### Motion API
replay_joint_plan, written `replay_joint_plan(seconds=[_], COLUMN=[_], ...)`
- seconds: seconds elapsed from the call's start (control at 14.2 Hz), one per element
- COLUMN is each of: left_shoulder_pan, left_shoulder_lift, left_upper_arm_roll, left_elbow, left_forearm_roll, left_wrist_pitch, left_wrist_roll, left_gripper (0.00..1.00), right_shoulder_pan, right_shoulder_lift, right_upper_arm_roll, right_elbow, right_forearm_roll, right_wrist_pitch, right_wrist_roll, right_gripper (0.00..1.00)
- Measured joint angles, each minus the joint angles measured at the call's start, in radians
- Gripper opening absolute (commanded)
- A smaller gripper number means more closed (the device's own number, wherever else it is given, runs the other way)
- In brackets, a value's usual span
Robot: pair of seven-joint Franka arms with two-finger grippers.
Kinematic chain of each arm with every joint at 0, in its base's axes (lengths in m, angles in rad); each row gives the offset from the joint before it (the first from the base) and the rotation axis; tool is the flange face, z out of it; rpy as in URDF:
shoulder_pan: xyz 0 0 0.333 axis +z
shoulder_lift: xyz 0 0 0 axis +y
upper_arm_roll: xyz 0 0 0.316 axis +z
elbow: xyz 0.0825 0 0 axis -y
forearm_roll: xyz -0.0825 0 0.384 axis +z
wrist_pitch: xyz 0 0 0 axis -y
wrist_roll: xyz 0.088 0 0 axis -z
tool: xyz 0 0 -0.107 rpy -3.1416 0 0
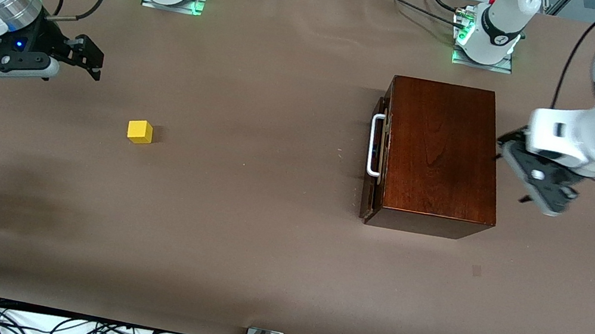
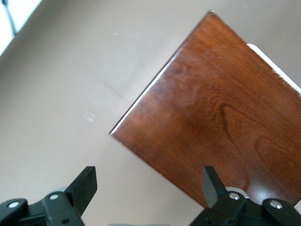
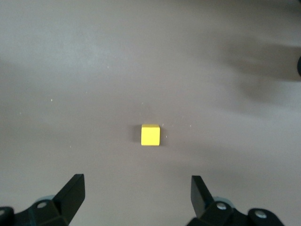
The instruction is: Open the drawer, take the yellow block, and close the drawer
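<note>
1. In the front view we see the yellow block (image 1: 139, 131) sitting alone on the brown table (image 1: 260, 245), left of centre in the frame, toward the right arm's end and well apart from the box (image 1: 441, 155).

2. The drawer (image 1: 376, 162) looks nearly shut: its dark front sits close against the box at the right of centre, with only a thin gap showing, and the white handle (image 1: 375, 145) faces the middle of the table.

3. So we judge the task almost done (block out, drawer back in), though the drawer front may still need a last nudge.

4. The right gripper (image 1: 87, 56) hangs at the upper left of the front view with its jaws spread wide and nothing between them. In the right wrist view the block (image 3: 150, 134) lies centred ahead of the two fingers (image 3: 70, 197), free of them.

5. The left gripper (image 1: 537, 177) hovers at the right of the frame, over the table just beside the box's end away from the handle. Its jaws are also apart and empty, with the box's glossy top (image 2: 221, 108) filling the right part of the left wrist view.

6. The relation that matters: the handle lies on the box's face turned away from the left gripper, its long axis running up and down the frame, so any final push must come from the table's middle. The left arm is far nearer.
</note>
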Motion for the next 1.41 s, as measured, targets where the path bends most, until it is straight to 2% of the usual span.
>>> replay_joint_plan(seconds=[0.28, 0.56, 0.91, 1.41], left_shoulder_pan=[0.010, 0.029, 0.096, 0.103], left_shoulder_lift=[-0.055, -0.100, -0.189, -0.196], left_upper_arm_roll=[0.078, 0.091, 0.038, 0.033], left_elbow=[-0.002, -0.008, -0.047, -0.068], left_forearm_roll=[-0.001, -0.002, -0.002, -0.002], left_wrist_pitch=[-0.051, -0.140, -0.170, -0.170], left_wrist_roll=[-0.304, -0.569, -0.605, -0.614], left_gripper=[1.00, 1.00, 1.00, 1.00], right_shoulder_pan=[0.000, 0.000, 0.000, 0.000], right_shoulder_lift=[-0.002, -0.002, -0.002, -0.002], right_upper_arm_roll=[0.001, 0.001, 0.001, 0.001], right_elbow=[0.000, 0.000, 0.000, 0.000], right_forearm_roll=[0.000, 0.000, 0.000, 0.000], right_wrist_pitch=[-0.026, -0.033, -0.035, -0.034], right_wrist_roll=[0.000, 0.000, -0.001, -0.001], right_gripper=[1.00, 1.00, 1.00, 1.00])
